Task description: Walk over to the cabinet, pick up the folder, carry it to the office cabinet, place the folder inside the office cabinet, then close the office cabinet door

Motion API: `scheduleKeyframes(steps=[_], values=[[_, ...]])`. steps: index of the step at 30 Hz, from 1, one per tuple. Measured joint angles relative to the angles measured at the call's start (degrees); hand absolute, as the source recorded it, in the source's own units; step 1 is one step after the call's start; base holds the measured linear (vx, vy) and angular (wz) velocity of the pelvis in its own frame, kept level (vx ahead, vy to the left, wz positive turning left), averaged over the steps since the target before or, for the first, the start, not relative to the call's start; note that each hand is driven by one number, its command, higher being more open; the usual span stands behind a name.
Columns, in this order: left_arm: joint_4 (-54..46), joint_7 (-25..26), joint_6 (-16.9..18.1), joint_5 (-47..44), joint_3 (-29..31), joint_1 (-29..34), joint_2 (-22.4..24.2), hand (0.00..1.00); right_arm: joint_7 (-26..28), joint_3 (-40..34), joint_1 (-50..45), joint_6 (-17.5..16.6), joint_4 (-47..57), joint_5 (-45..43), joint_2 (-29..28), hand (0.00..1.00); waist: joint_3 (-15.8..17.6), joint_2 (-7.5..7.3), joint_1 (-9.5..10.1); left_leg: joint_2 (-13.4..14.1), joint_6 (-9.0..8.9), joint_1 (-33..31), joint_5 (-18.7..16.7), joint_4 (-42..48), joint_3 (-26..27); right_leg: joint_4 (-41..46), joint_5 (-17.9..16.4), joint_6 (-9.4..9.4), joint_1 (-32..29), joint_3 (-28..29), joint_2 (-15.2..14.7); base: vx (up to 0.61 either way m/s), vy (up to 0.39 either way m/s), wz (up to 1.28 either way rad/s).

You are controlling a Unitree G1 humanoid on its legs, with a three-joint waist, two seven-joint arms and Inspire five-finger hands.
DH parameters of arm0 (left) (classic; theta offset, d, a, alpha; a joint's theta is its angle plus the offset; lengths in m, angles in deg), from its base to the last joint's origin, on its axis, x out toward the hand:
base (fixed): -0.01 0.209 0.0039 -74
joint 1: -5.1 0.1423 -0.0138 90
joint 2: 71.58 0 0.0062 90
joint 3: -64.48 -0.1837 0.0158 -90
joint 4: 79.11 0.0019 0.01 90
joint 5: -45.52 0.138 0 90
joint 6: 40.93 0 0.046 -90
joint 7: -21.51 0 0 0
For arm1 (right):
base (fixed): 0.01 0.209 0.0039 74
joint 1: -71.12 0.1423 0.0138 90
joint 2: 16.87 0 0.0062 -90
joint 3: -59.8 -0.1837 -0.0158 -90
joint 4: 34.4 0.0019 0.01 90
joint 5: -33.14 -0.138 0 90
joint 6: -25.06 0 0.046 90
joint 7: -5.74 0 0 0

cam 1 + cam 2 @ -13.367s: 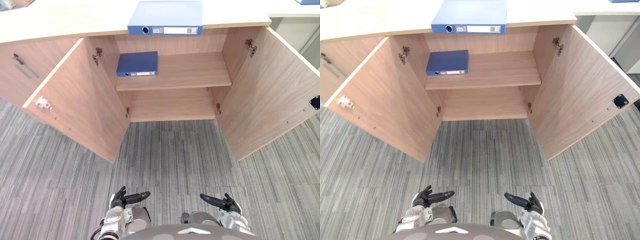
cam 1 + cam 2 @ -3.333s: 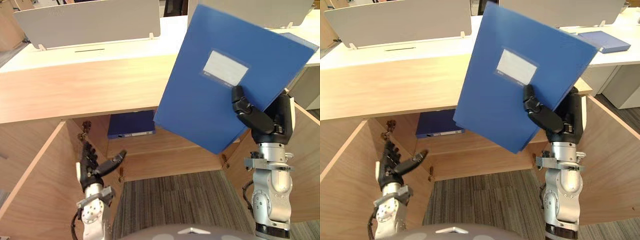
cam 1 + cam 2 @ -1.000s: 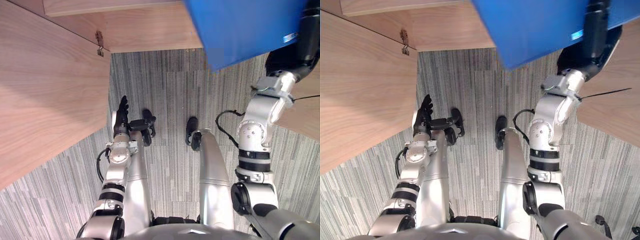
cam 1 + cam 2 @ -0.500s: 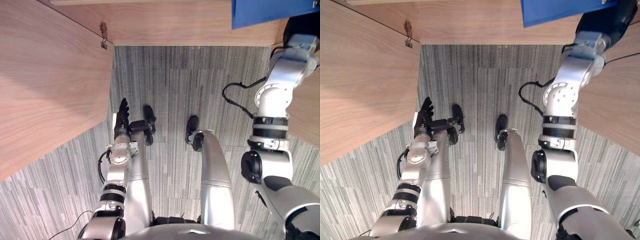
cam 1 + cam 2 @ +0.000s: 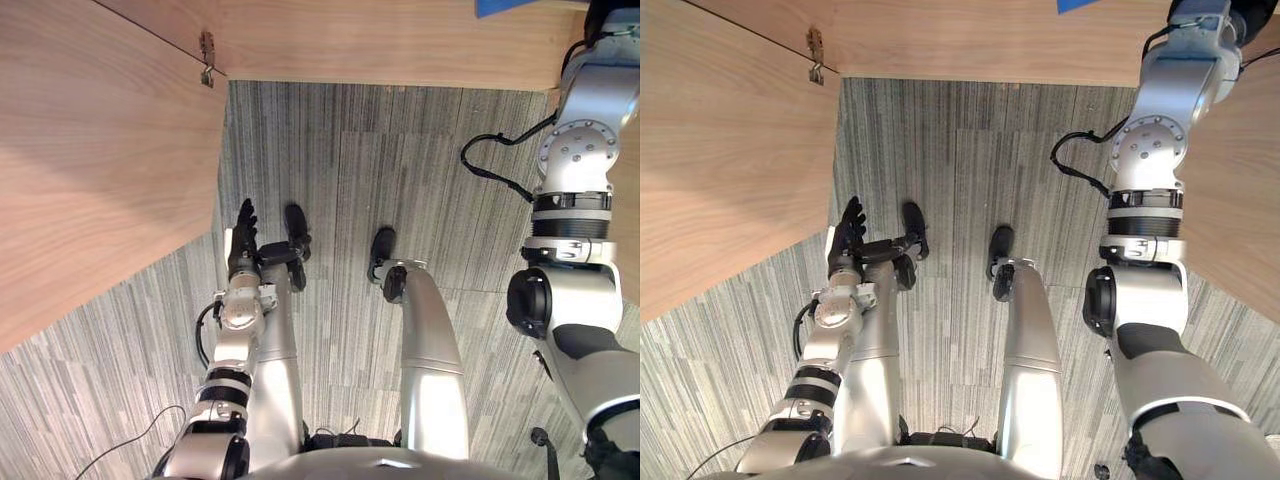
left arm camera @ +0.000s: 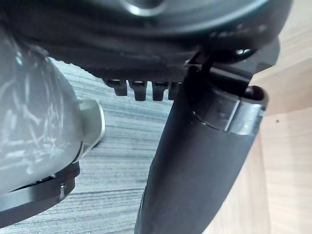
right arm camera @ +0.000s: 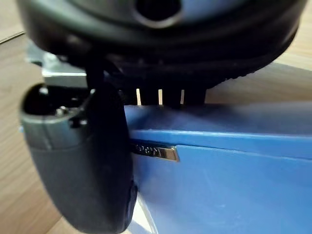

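The blue folder [image 7: 219, 180] lies along my right hand [image 7: 83, 161] in the right wrist view. The thumb is laid on its near face and the fingers [image 7: 161, 95] curl behind its top edge, with pale wood around it. From the head, only a blue corner of the folder [image 5: 508, 6] shows at the top edge, over the cabinet's wooden bottom panel [image 5: 380, 40]. My right arm [image 5: 585, 150] reaches up to it. My left hand [image 5: 243, 235] hangs low by my side, fingers straight, holding nothing.
The cabinet's left door [image 5: 100, 150] stands open close on my left, with its hinge [image 5: 207, 60] at the top. The right door [image 5: 1240, 200] stands open on the right. Grey striped carpet [image 5: 380, 180] lies between them.
My right arm has stretched further forward and the folder has slid almost out past the top edge of the head views. The left hand has moved lower.
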Motion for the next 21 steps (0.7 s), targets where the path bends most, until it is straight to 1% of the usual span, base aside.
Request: scheduleKeyframes(steps=[5,12,16,19,21], values=[[0.42,0.48,-0.01,0.0,-0.01,0.0,0.0,1.0,-0.87,0.71,0.13,0.02,-0.01,0.23,0.46,1.0,-0.07,-0.04,-0.55,-0.46,-0.18,0.24,1.19,-1.74,0.0,-0.25,0.17,-0.3,0.0,-0.55,-0.51,-0.01,0.013,0.12],[0.49,0.8,-0.1,0.0,-0.02,0.01,-0.02,1.0,-1.1,2.45,0.13,0.01,0.0,0.75,1.43,1.0,-0.12,-0.02,-0.78,-0.54,-0.11,0.26,1.44,-1.88,-0.01,-0.16,0.23,-0.35,-0.01,-0.62,-0.6,0.0,0.003,0.01],[0.48,0.89,-0.15,0.0,-1.03,0.01,-0.44,1.0,-0.41,3.05,0.57,0.11,0.08,0.84,2.26,1.0,-0.15,-0.02,-0.67,-0.52,-0.13,0.28,1.47,-1.88,-0.01,-0.08,0.23,-0.35,-0.02,-0.65,-0.61,0.0,0.0,0.0],[0.46,0.84,-0.28,0.01,-1.13,0.0,-0.71,1.0,-0.26,4.88,0.85,0.29,0.31,1.0,3.42,1.0,-0.15,-0.02,-0.71,-0.47,-0.12,0.31,1.52,-1.87,0.16,-0.08,0.23,-0.35,-0.01,-0.64,-0.61,0.0,0.0,0.0],[0.48,0.78,-0.37,0.01,-1.18,0.01,-0.79,1.0,0.53,6.0,0.94,1.1,0.66,1.36,4.48,1.0,-0.15,-0.02,-0.7,-0.39,-0.11,0.41,1.53,-1.88,0.31,-0.09,0.23,-0.35,0.04,-0.61,-0.6,0.0,0.0,0.0]])
